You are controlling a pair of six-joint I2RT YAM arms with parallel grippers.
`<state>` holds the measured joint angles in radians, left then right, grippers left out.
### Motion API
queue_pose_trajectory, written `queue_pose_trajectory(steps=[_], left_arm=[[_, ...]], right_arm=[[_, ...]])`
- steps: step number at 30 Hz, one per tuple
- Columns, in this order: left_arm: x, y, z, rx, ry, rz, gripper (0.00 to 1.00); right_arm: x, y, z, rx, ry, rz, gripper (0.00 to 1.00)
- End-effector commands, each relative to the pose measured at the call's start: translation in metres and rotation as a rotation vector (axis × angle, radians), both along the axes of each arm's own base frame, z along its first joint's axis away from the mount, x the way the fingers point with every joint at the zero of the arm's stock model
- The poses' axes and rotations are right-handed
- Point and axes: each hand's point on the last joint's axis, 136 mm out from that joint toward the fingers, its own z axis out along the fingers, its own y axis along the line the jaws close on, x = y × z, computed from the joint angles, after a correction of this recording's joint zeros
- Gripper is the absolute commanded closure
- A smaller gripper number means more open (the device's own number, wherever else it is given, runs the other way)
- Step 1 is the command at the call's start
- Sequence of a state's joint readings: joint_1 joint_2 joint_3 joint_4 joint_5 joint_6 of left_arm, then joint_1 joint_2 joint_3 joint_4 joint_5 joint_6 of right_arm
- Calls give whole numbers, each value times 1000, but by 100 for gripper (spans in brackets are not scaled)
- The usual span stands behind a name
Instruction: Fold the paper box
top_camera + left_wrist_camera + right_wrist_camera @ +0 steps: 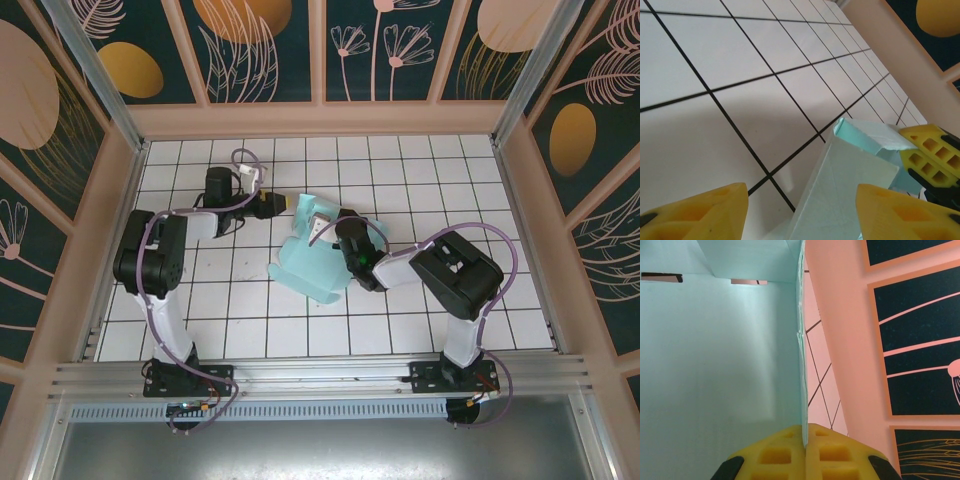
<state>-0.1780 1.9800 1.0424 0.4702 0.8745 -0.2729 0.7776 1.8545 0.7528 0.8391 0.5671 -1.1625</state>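
We judge the folding roughly half done: the paper box [310, 262], mid-tabletop [480, 200], has panels raised but flaps unclosed. It is thin, pale aqua, creased card. The right gripper [804, 440] has its jaws clenched on an upright panel edge, while the left gripper [278, 205] hangs released beside it.

I see two matching arms, the left arm [150, 255] and the right arm [455, 275], each made of chunky black joint housings linked by white tubes. A lilac cable [237, 157] loops along each one. Each arm stands on a black base plate [185, 382]. The left gripper [801, 192] has yellow wedge-shaped fingers [700, 215]. The right gripper [805, 432] has yellow fingertips [775, 455] moulded with square pockets, with black parts behind them.
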Motion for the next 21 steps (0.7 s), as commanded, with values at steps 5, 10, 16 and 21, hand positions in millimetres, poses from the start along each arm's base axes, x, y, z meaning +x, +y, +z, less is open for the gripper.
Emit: queue_pose_trajectory(steps=[5,10,16,21], left_arm=[[-11,-20,-8,-8,2,-121,44],[-23,-36,-19,2,46,-201,51],[-27,-41,-21,-8,46,-219,52],[-29,-42,-23,4,44,-220,52]], right_arm=[[0,-2,-2,30,26,-12,100],[1,-2,-1,31,23,-12,100],[0,-1,0,23,25,-9,100],[1,0,1,19,25,-7,100]])
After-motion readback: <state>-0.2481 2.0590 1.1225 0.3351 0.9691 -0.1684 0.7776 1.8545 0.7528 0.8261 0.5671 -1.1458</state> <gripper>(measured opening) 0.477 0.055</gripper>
